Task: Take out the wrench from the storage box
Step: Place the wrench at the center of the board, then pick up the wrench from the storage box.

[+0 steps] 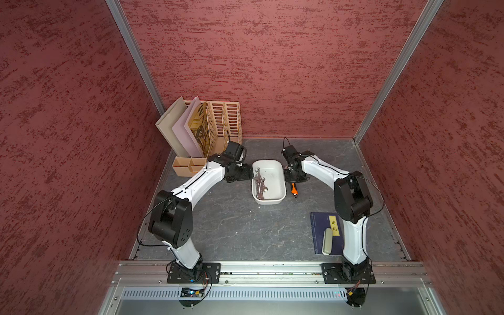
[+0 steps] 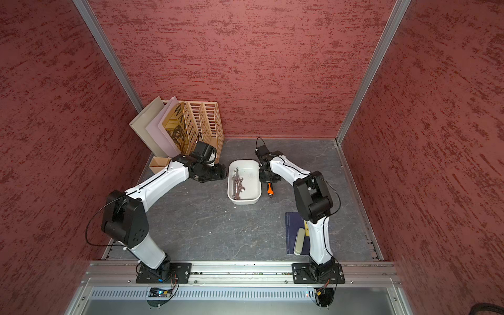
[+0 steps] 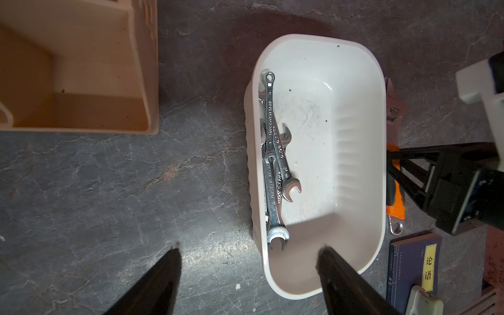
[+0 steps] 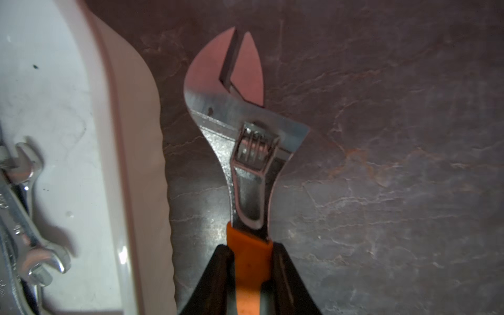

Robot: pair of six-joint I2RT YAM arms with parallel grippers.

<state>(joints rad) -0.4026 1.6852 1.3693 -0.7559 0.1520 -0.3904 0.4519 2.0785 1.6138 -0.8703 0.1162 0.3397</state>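
Note:
The white storage box point(image 1: 274, 177) point(image 2: 249, 177) point(image 3: 327, 136) point(image 4: 68, 81) stands mid-table with several silver wrenches point(image 1: 260, 184) point(image 2: 237, 184) point(image 3: 274, 163) point(image 4: 21, 218) stacked along its left wall. An orange-handled adjustable wrench point(image 1: 293, 189) point(image 2: 270, 188) point(image 4: 245, 141) point(image 3: 394, 210) is outside the box, just right of it, low over the table. My right gripper point(image 4: 252, 246) point(image 1: 293, 180) is shut on its orange handle. Whether this wrench touches the table I cannot tell. My left gripper point(image 3: 249, 249) is open and empty, above the table just left of the box.
A tan slatted file rack point(image 1: 218, 122) with folders stands at the back left, with a small tan divided tray point(image 1: 188, 165) in front of it. A blue book point(image 1: 324, 231) with a beige case point(image 1: 327, 241) on it lies front right by the right arm's base.

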